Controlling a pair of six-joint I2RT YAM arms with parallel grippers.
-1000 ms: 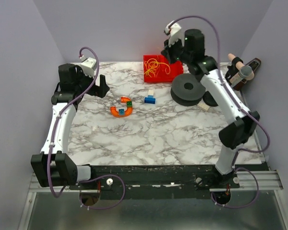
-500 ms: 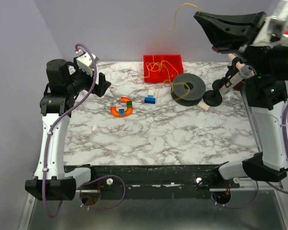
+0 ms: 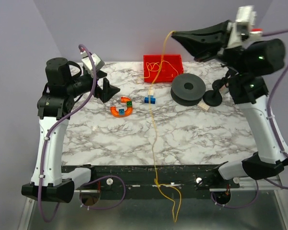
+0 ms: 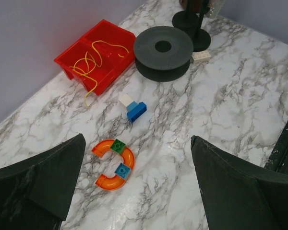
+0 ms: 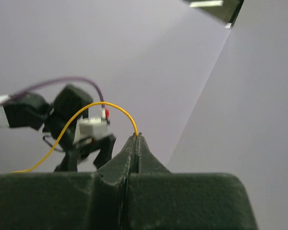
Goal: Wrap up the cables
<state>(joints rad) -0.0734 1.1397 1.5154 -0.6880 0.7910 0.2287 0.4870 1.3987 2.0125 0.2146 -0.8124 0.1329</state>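
Red plastic two-compartment bin [image 3: 176,59] sitting at twelve o'clock, holding looped thread-thin yellow cables [image 4: 90,67], right gripper [image 5: 137,135] pinching one strand (raised high), left gripper [image 4: 137,140] hanging wide open, gripping nothing.

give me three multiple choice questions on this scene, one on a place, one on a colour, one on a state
1. Where does the black spool sit?
A. right of the red bin
B. inside it
C. stacked on top of it

2. What colour is the cable pinched by the right gripper?
A. green
B. white
C. yellow

3. How is the left gripper?
A. shut on a brick
B. open, holding nothing
C. shut on the cable

Answers:
1. A: in the top view the spool lies just right of the bin.
2. C: the strand is yellow in the right wrist view.
3. B: its fingers are wide apart with nothing gripped.
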